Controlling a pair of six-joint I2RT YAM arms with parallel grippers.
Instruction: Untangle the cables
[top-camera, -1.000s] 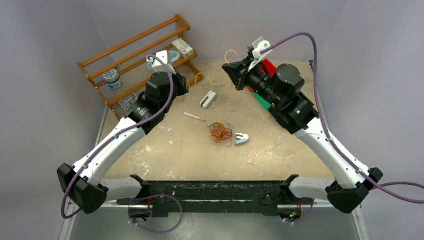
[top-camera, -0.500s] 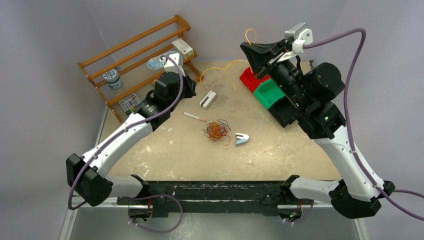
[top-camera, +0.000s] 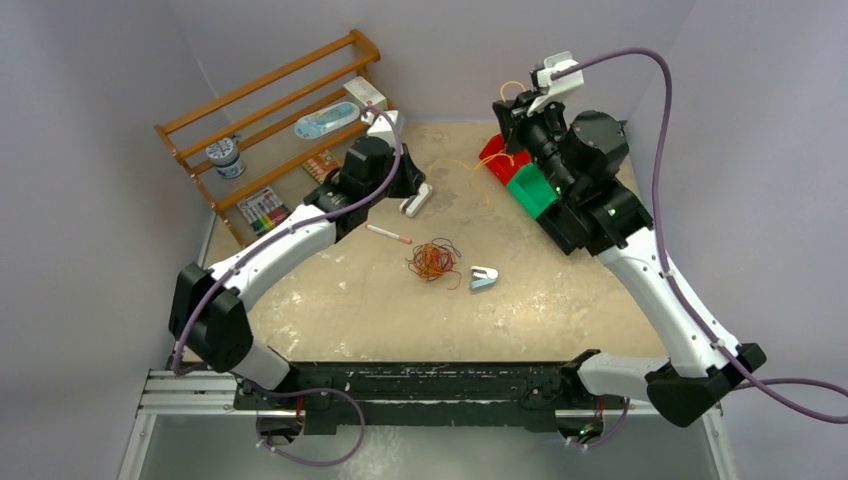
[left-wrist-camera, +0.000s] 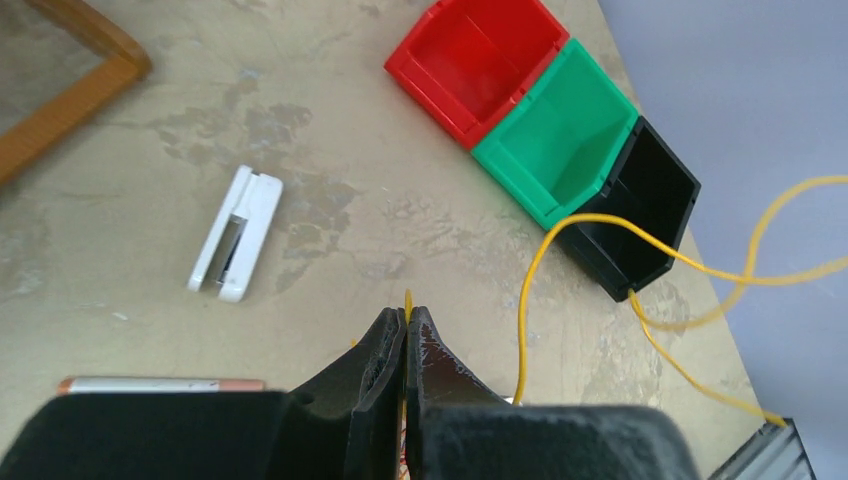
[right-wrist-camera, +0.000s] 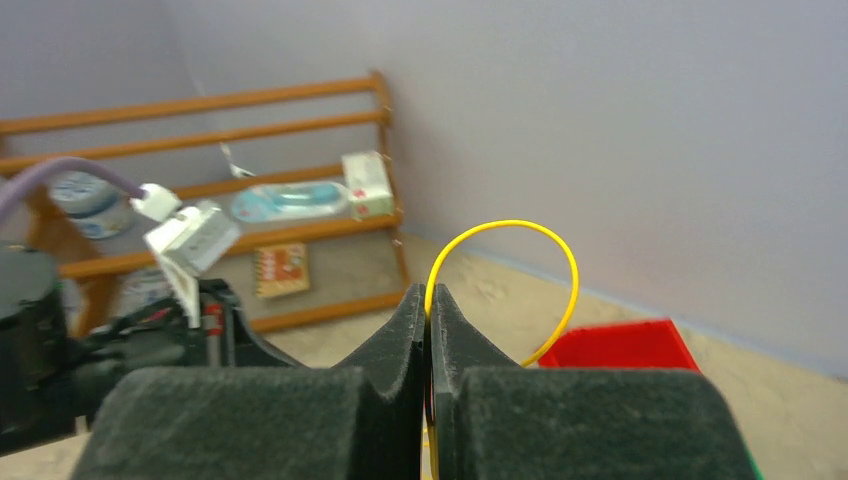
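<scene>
Left gripper (left-wrist-camera: 405, 322) and right gripper (right-wrist-camera: 430, 300) are each clenched on the same yellow cable (left-wrist-camera: 523, 330) looping past the black bin (left-wrist-camera: 650, 190), cable tangle (top-camera: 433, 260) loose mid-table; pulling apart may snag the bin rim or slip the thin wire out.

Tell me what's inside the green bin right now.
Nothing visible: the left wrist view shows the green bin with bare floor and walls. A strip behind its near wall is hidden. The yellow cable passes over the black bin beside it, not into the green one.
</scene>
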